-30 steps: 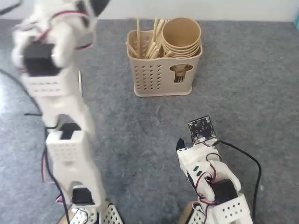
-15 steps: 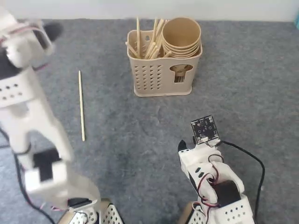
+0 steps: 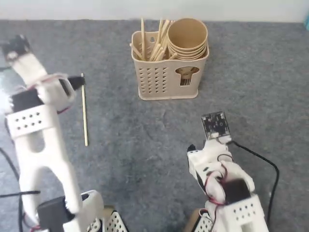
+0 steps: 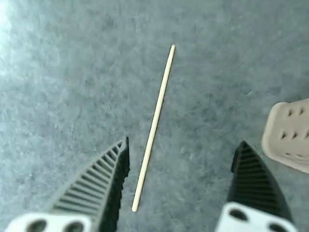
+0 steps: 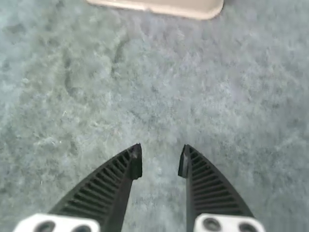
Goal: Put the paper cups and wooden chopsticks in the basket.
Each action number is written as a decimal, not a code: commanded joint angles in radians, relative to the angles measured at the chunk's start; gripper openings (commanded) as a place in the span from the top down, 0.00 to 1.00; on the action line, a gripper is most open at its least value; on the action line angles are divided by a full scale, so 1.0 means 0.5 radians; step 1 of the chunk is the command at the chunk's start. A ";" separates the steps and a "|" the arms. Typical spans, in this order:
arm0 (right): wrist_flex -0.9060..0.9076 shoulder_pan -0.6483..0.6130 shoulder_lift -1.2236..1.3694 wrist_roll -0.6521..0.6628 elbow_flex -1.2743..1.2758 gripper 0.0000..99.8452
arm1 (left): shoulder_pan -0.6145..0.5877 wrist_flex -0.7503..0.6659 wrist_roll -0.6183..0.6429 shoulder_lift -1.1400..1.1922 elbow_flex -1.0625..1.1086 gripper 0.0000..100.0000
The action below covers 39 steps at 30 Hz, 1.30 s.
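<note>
**Q:** Which item is still outside the basket [image 3: 166,82], and where is it?

**A:** One wooden chopstick [image 3: 84,108] lies flat on the grey mat [image 3: 251,87], left of the basket and well apart from it. Its long axis runs near to far. The paper cups [image 3: 187,34] and the other chopsticks [image 3: 152,43] already stand in the basket.

**Q:** How does it lie relative to the jaws?

**A:** The left gripper [image 3: 76,82] is the nearer one, just beside the stick's far end. The right gripper [image 3: 190,150] sits at the near right, well apart from the stick. In the left wrist view the left gripper [image 4: 183,143] has its jaws spread wide. One end of the wooden chopstick [image 4: 153,128] lies in the gap, closer to one finger, with the shaft running on ahead. Closing would therefore cross the long axis. The tips are well above the mat. The right gripper [image 5: 160,150] has its jaws parted by a narrow gap over bare mat, pinching nothing.

**Q:** What differs from half a second ago?

**A:** The left arm, then raised at the far-left edge, has swung in to the stick. The chopstick has not shifted, and the right arm has barely moved.
</note>
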 commanded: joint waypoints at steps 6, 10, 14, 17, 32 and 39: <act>-0.167 0.127 0.824 -0.080 -0.387 0.86 | -0.006 -0.608 -0.021 -0.107 0.542 0.68; -0.241 0.158 1.085 -0.080 -0.460 0.86 | -0.006 -0.752 -0.021 -0.104 0.631 0.68; -0.305 0.265 1.229 -0.166 -0.528 0.86 | -0.006 -0.856 -0.012 0.021 0.634 0.68; -0.333 0.287 1.244 -0.242 -0.537 0.86 | -0.018 -0.921 -0.021 0.301 0.505 0.68; -0.480 0.293 1.244 -0.258 -0.479 0.86 | 0.000 -0.267 -0.193 1.547 -0.652 0.69; -0.508 0.296 1.244 -0.261 -0.476 0.86 | 0.126 -0.153 -0.497 1.636 -0.701 1.00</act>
